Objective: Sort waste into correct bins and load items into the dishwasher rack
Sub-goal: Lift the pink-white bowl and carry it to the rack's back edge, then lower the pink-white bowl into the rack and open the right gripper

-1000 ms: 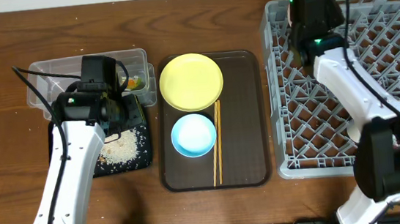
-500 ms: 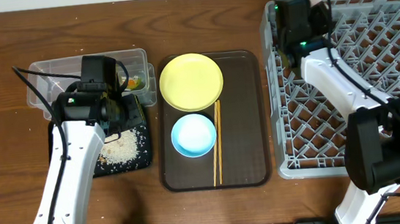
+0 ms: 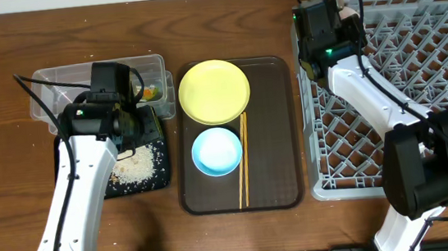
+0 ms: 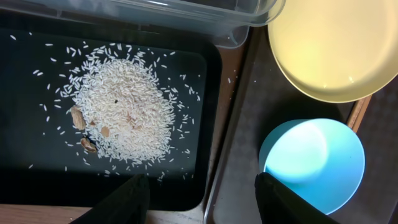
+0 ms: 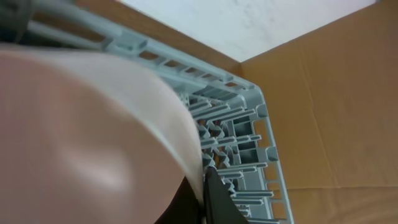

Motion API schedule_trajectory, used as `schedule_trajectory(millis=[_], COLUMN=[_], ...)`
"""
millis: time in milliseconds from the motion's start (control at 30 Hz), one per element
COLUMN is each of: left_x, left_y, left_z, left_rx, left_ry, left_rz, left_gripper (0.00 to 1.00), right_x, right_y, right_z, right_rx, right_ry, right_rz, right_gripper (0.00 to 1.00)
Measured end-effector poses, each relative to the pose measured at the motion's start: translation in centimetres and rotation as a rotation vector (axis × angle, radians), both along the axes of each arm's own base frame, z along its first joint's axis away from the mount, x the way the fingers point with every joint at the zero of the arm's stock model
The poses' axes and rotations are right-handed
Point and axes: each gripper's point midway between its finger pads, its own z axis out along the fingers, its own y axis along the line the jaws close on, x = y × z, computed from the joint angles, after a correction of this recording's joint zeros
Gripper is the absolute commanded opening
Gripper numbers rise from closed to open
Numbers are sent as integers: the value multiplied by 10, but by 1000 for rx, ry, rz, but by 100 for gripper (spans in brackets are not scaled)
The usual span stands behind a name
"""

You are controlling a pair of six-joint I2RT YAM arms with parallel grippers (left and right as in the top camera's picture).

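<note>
My right gripper (image 5: 204,193) is shut on the rim of the pale pink-white bowl (image 5: 81,137) and holds it tilted over the far left corner of the grey dishwasher rack (image 3: 418,82) (image 5: 236,143). My left gripper (image 4: 202,199) is open and empty above the seam between the black tray (image 4: 37,174) and the brown tray. Loose rice (image 4: 121,109) lies piled on the black tray. The yellow plate (image 3: 213,92), light blue bowl (image 3: 217,152) and chopsticks (image 3: 242,161) rest on the brown tray. The printed wrapper (image 3: 151,91) lies in the clear tub (image 3: 55,84). The cup and tissue are out of view.
The brown serving tray (image 3: 279,137) lies between the bins and the rack. The clear tub sits just behind the black tray (image 3: 160,178), with my left arm (image 3: 87,155) over both. A few brown bits lie in the rice.
My right arm has swung left along the rack's far edge with the bowl, to the rack's far left corner. The left arm has not moved.
</note>
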Motion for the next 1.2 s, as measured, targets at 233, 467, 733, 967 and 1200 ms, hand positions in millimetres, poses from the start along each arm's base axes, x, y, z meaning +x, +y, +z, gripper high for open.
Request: schedule_trajectory(millis=[233,467,733,967,1200], left_x=[0,0,0,0,-1], left_y=[0,0,0,0,0], left_z=[0,0,0,0,0], left_rx=[0,0,0,0,1], left_ry=[0,0,0,0,5], left_rz=[0,0,0,0,0], left_gripper=[58,58,58,58,57], right_x=[18,21,21,20,24], right_y=[4,3,0,-2,-9], right_z=[15,17,1,1,13], right_rx=[6,-18,-54,-62,-73], right_ry=[-125,-120,-83,-88,-177], right_rz=[4,12,-9,-21,-78], right_gripper=[1,1,1,1,1])
